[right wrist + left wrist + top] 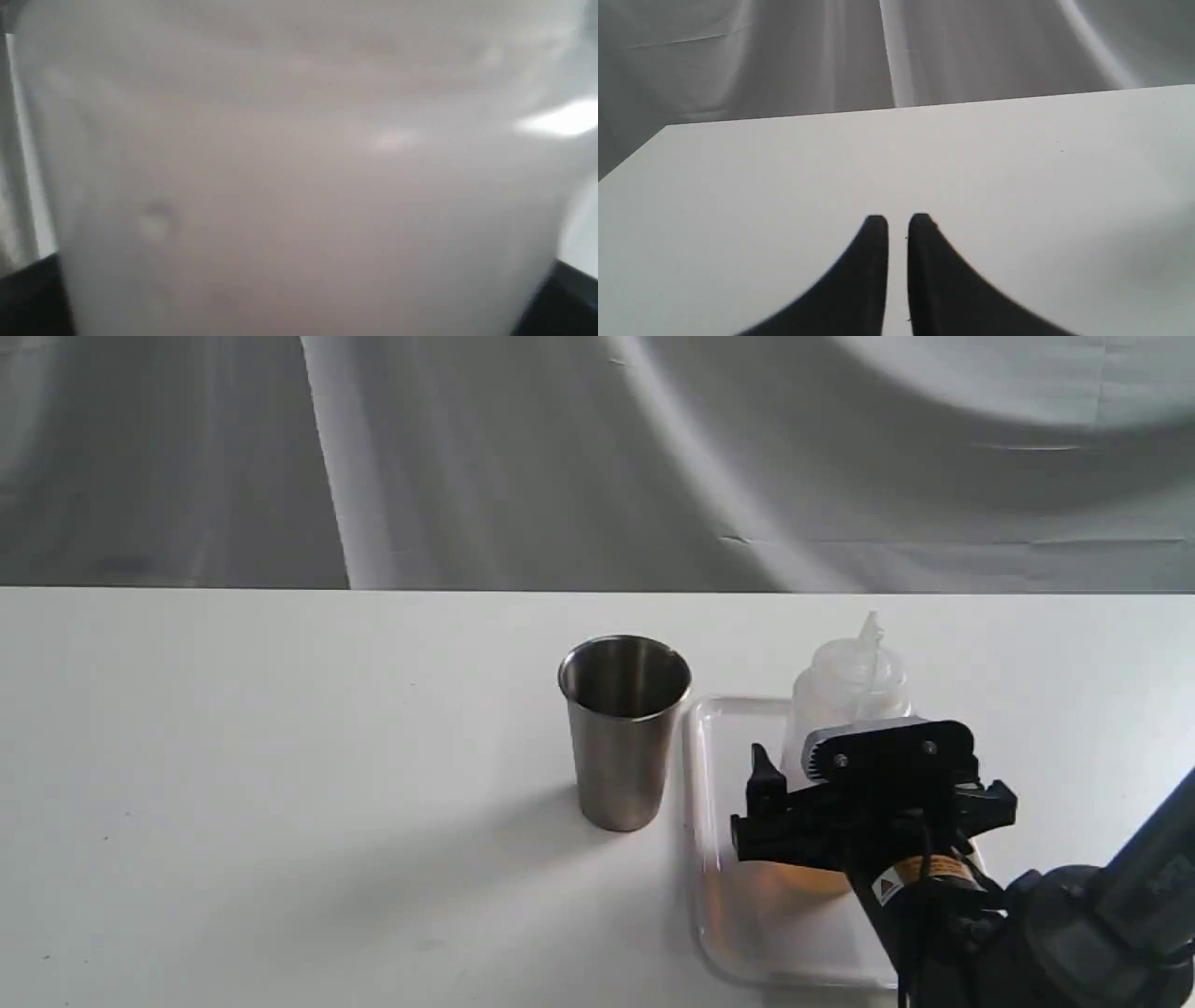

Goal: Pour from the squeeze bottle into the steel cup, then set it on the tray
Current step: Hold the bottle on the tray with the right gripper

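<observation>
The steel cup [624,733] stands upright at the table's middle, its inside dark. Right of it lies the white tray [719,896]. On the tray the squeeze bottle [845,686] stands upright, nozzle up, with amber liquid low in it. My right gripper [878,784] is open, its fingers spread wide on either side of the bottle's body; whether they touch it is unclear. The bottle [299,168] fills the right wrist view, with a dark finger in each of two corners. My left gripper [898,224] is shut and holds nothing, well above bare table.
The white table [280,803] ends at a far edge against a grey cloth backdrop [597,457]. In the left wrist view a corner of the table [668,128] shows.
</observation>
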